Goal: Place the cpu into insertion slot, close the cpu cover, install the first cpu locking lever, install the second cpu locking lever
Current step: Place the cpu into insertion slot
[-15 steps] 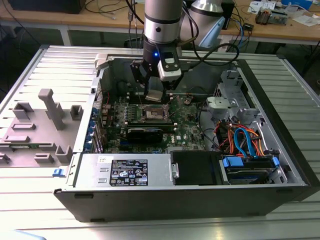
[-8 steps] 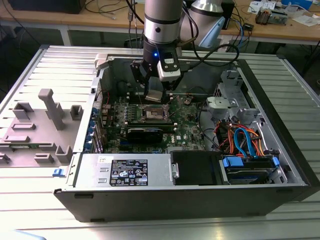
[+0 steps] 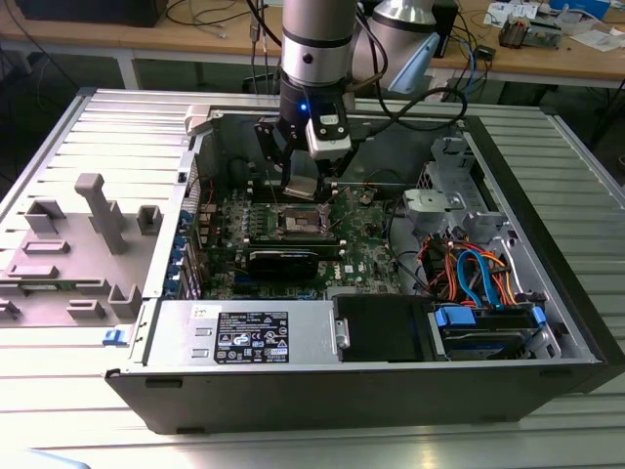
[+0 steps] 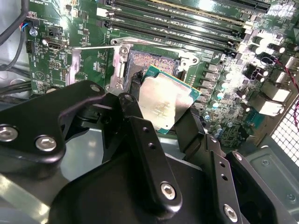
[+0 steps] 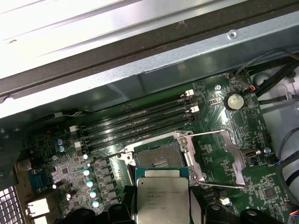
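Observation:
My gripper (image 3: 304,188) is shut on the cpu (image 3: 305,190), a flat square chip with a silvery top. It holds the chip by two opposite edges inside the open computer case. In both wrist views the cpu (image 4: 163,103) (image 5: 162,196) hangs tilted just above and beside the insertion slot (image 4: 152,60) (image 5: 156,156), whose dark centre lies bare. Black fingers (image 4: 135,122) press on each side of the chip. The cpu cover (image 4: 74,65) is swung open at one side of the slot, a thin silvery frame with the board showing through its window.
Long black memory slots (image 5: 140,122) run beside the socket. A power-supply box (image 3: 244,337) lines the case's near wall, and a drive bay with blue and orange cables (image 3: 479,278) fills the exterior view's right. A grey fixture (image 3: 88,234) stands outside the case on the exterior view's left.

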Controlling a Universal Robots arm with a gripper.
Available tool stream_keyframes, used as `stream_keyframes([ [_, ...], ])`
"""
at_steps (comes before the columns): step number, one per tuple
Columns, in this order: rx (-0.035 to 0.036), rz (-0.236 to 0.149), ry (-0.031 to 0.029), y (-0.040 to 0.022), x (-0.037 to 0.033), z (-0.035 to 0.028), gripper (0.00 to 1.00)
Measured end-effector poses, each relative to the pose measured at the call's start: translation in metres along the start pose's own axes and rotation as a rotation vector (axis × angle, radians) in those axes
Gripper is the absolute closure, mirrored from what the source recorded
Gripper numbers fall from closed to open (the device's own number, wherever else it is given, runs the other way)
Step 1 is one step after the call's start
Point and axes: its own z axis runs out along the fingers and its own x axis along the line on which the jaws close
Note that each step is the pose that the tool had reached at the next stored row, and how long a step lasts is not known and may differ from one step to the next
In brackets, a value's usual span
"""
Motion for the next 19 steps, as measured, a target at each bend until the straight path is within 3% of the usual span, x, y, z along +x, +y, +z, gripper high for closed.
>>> stream_keyframes([
  [19,-0.0016,0.09,0.0007,0.0,0.0,0.0013,0.45],
])
